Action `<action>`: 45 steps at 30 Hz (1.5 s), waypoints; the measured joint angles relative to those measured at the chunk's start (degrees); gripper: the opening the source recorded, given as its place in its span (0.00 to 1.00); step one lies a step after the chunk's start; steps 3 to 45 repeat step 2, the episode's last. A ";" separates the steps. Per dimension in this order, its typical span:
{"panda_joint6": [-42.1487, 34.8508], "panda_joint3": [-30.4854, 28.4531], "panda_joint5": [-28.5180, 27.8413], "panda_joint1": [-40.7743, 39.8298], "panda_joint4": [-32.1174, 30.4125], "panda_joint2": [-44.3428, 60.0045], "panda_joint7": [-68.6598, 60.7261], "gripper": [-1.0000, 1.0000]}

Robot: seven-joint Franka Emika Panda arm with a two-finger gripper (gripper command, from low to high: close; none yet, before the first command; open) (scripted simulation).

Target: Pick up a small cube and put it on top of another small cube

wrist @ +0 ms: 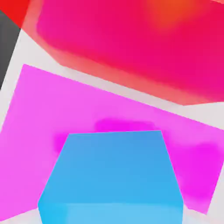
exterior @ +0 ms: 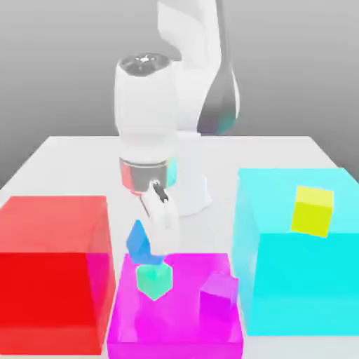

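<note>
Against grey backdrop and white desk [exterior: 217,158], tool [exterior: 163,254] pinching blue cube [exterior: 140,245] just above teal-green cube [exterior: 154,280], probably for lowering onto it; contact between cubes hard to tell.

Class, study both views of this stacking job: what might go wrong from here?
The blue cube looks tilted above the green cube, so it might land on an edge and topple.

The purple cube sits close by on the magenta platform; a slipping blue cube could perhaps knock it.
</note>
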 joint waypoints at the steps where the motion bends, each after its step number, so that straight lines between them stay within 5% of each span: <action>1: 0.00 0.00 0.00 0.02 0.00 0.00 0.00 1.00; 45: 0.00 0.00 0.00 0.03 0.00 0.00 0.00 1.00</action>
